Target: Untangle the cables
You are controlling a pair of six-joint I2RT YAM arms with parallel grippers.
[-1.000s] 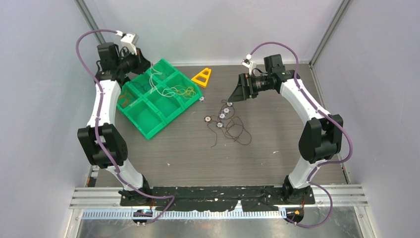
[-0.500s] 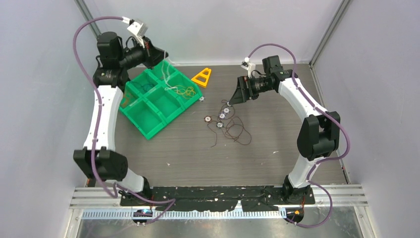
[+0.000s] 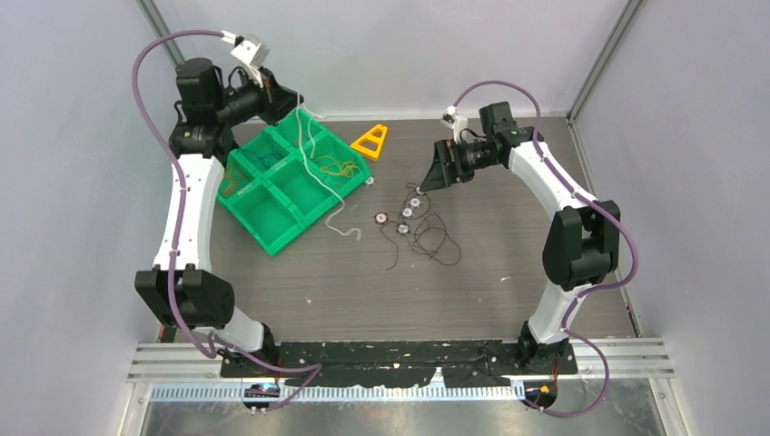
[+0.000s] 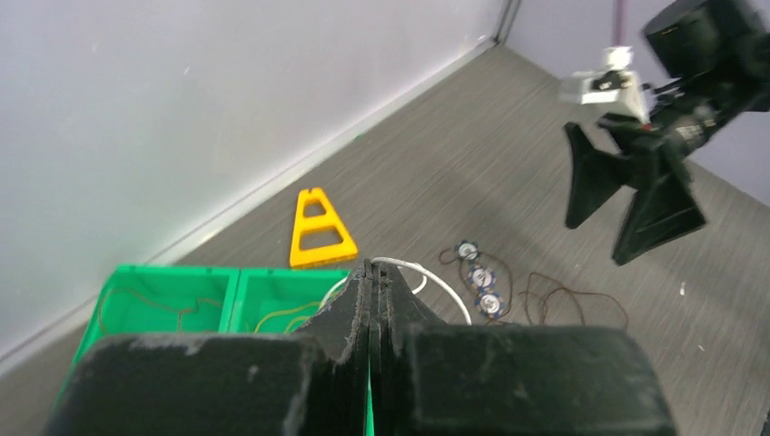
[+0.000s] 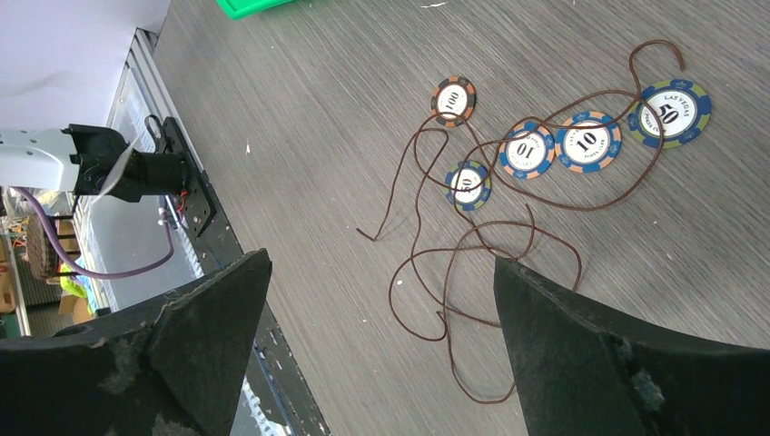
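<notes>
left gripper (image 3: 291,98): clamped on white cable (image 3: 314,150), above bin (image 3: 272,232), table's (image 3: 508,272) far-left corner
right gripper (image 5: 377,268): jaws apart over brown cable (image 5: 472,241)
risk: I'd say pulling higher won't snag the bin's yellow cables (image 3: 336,168)

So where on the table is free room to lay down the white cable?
Bare table lies between the brown cable and the arm bases, and also between that cable and the right arm. Crowded: around the chips, and the far left with the green tray.
</notes>
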